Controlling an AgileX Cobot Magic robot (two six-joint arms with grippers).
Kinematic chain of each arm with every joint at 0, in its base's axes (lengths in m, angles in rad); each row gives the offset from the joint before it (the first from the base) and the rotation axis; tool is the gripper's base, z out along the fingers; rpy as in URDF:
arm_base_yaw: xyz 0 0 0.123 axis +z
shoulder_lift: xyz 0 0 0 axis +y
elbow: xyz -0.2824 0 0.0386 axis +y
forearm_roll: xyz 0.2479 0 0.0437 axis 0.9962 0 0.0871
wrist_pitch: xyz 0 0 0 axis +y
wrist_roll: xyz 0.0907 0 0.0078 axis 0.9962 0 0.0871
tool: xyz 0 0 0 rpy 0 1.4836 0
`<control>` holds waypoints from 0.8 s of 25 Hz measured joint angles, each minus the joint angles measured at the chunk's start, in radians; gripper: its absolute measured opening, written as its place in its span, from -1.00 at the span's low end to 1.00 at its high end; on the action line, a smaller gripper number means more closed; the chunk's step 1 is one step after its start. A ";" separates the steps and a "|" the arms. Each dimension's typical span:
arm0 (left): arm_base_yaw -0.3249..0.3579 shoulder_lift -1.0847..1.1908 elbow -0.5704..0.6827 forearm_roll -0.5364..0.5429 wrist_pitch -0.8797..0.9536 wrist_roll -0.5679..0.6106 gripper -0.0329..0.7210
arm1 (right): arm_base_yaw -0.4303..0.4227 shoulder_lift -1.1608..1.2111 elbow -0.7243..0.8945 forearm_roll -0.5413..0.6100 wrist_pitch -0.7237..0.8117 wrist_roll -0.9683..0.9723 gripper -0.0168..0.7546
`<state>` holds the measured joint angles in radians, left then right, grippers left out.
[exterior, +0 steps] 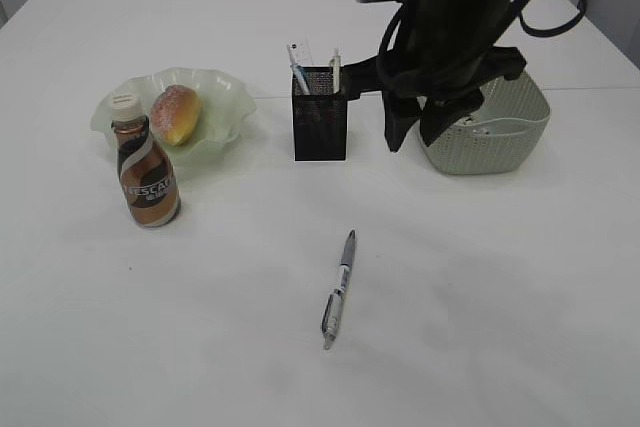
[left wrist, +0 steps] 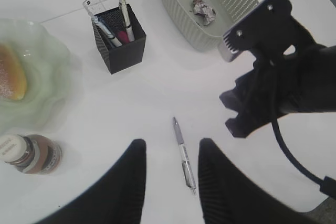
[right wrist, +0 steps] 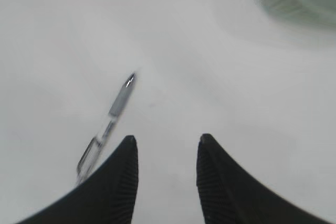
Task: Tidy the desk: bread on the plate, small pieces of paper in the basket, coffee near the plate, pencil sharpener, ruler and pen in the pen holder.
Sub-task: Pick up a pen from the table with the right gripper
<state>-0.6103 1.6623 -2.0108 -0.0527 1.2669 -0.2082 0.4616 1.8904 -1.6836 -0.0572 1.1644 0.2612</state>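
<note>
A pen [exterior: 339,290] lies loose on the white surface [exterior: 480,277], at about 6 o'clock from the holder [exterior: 320,114], tip pointing toward 12. The holder already carries a ruler [exterior: 300,53] and two pens; a red item shows inside it in the left wrist view, too small to name. At 9 o'clock from the holder the bread [exterior: 176,113] sits on the plate [exterior: 225,97], with the coffee [exterior: 146,168] standing upright at the plate's near edge, hiding part of the rim. The basket [exterior: 510,127] at 3 o'clock holds one crumpled paper [left wrist: 203,11]; in the exterior view an arm covers much of it.

The left pincer [left wrist: 172,179] hangs above the pen with its jaws apart and nothing between them; the pen's lower end lies in the gap. The right pincer [right wrist: 167,179] is likewise apart and empty, the pen blurred at its 10 o'clock and cut off behind the left finger [right wrist: 115,187]. The basket is only a blurred corner in the right wrist view.
</note>
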 joint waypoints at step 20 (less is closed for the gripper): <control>0.014 -0.075 0.000 0.053 0.000 -0.038 -0.26 | 0.000 -0.001 -0.008 0.247 0.061 0.053 -0.16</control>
<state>-0.5960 1.5871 -2.0108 0.0000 1.2669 -0.2461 0.4616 1.8890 -1.6920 0.1897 1.2254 0.3141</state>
